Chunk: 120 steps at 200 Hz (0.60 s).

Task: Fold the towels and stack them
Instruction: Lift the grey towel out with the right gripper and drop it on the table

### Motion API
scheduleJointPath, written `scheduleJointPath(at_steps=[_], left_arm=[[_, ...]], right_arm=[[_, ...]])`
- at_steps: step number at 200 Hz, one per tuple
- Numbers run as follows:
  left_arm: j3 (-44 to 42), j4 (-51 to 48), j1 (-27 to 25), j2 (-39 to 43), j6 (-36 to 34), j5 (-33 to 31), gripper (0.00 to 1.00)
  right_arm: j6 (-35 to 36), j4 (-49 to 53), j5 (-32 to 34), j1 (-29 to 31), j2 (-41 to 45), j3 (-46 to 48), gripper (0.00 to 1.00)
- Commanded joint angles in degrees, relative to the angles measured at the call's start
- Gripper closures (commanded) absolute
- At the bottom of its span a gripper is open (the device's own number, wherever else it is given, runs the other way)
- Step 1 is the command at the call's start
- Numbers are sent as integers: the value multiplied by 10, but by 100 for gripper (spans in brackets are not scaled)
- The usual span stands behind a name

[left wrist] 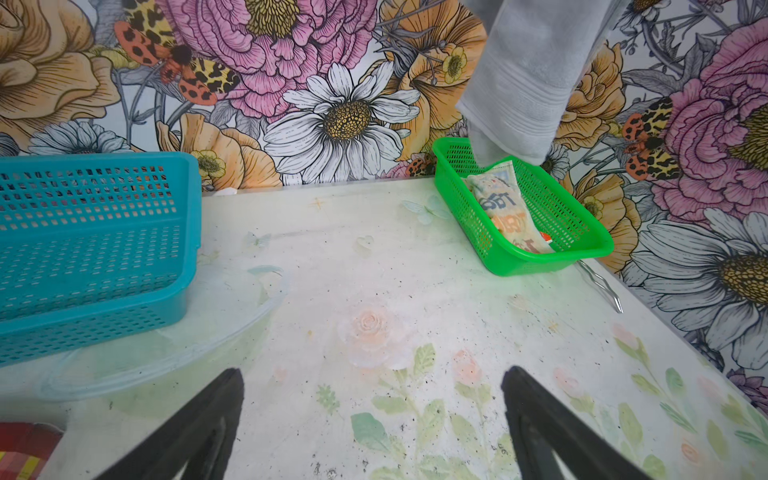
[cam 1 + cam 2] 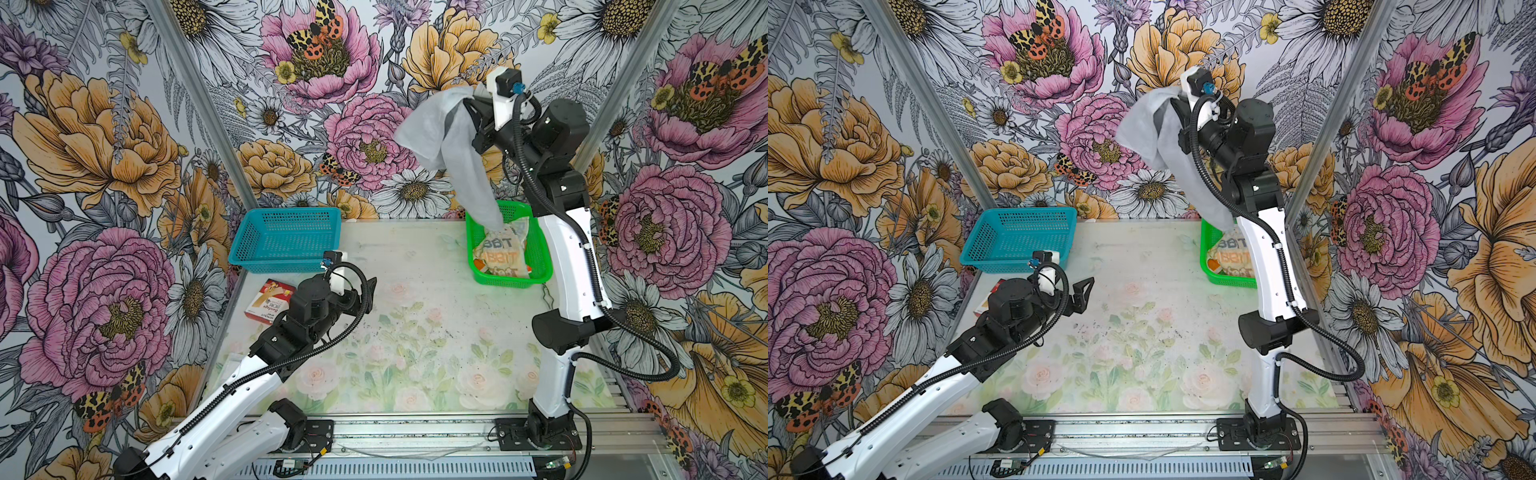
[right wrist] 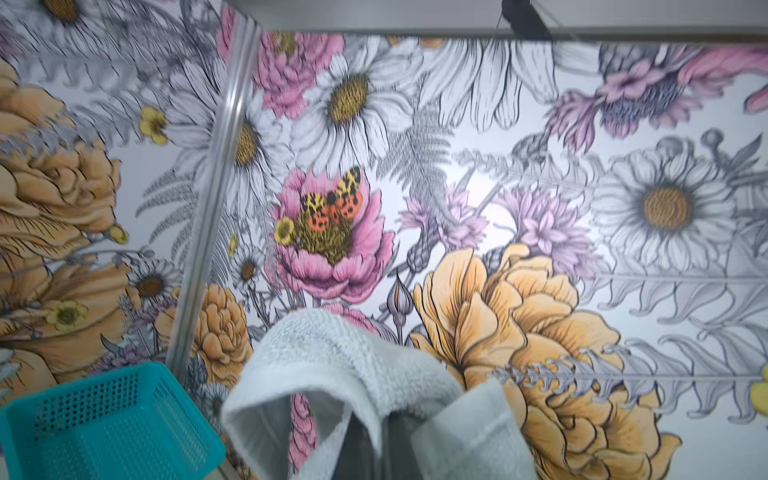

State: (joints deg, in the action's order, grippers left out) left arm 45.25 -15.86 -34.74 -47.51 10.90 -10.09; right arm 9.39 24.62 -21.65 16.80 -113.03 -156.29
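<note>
At the table's [image 2: 415,291] far left corner stands an empty teal basket [image 2: 278,261], with a red-and-white box [image 2: 268,301] by the left edge. The left gripper [image 1: 372,374] hovers low over the bare middle, its jaws spread wide and holding nothing. Toward the far right corner, the right gripper [image 2: 471,102] is raised high and clamped on a bunched edge of the grey towel [image 2: 436,133]. The cloth hangs in a long drape, and its lowest tip reaches down into the green basket [image 2: 511,284]. There it meets the cream lettered packet [image 2: 503,253], with bits of something orange showing beneath.

The step in hand appears to be drawing the grey towel out for spreading. It would go best if the towel is lifted until its tip clears the basket's rim, so that it does not drag the cream packet along. It can then be carried to the open middle, where the waiting left gripper can take a free corner and pull the cloth flat.
</note>
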Motion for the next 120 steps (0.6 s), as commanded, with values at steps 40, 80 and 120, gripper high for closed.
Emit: scheduleJointPath(at_steps=[40, 80, 120], left_arm=[[-42, -72, 3, 77, 89, 22, 2], [-106, -77, -86, 111, 163, -43, 2], [-88, -82, -109, 41, 166, -33, 2]], right_arm=[[-51, -27, -26, 54, 224, 541, 100], [-139, -255, 36, 80, 379, 1022, 100], [-192, -215, 41, 105, 472, 1160, 100]])
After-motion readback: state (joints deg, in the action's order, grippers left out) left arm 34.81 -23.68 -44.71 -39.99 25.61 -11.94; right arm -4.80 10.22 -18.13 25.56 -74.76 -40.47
